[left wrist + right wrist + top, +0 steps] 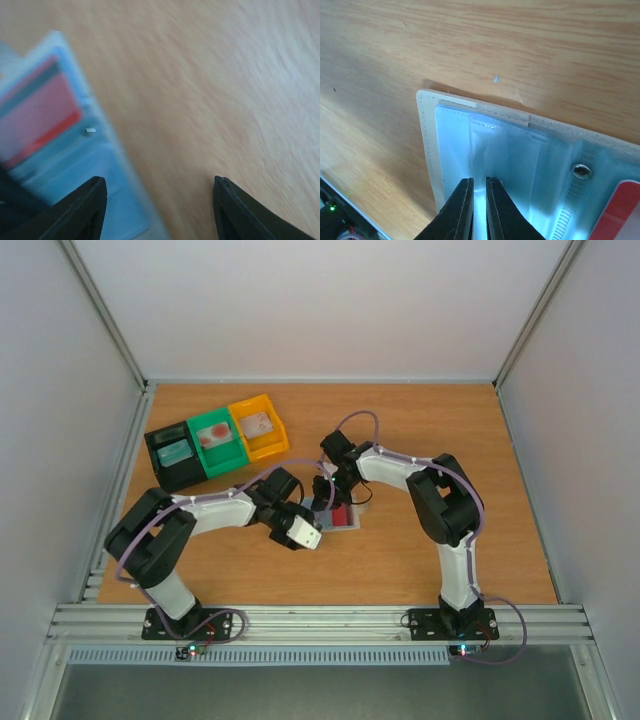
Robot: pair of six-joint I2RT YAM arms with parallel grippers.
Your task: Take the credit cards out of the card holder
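The card holder lies spread open on the table between the arms. It also shows in the right wrist view and in the left wrist view. The reddish-pink card sits in one pocket, seen in the left wrist view and at the right wrist view's corner. My right gripper is pinched on a thin pale bluish card in the other pocket; it shows from above. My left gripper is open, one finger over the holder's edge, the other over bare wood.
A black bin, a green bin and a yellow bin stand in a row at the back left, each with small items inside. A metal snap sits on the holder's fold. White walls enclose the table.
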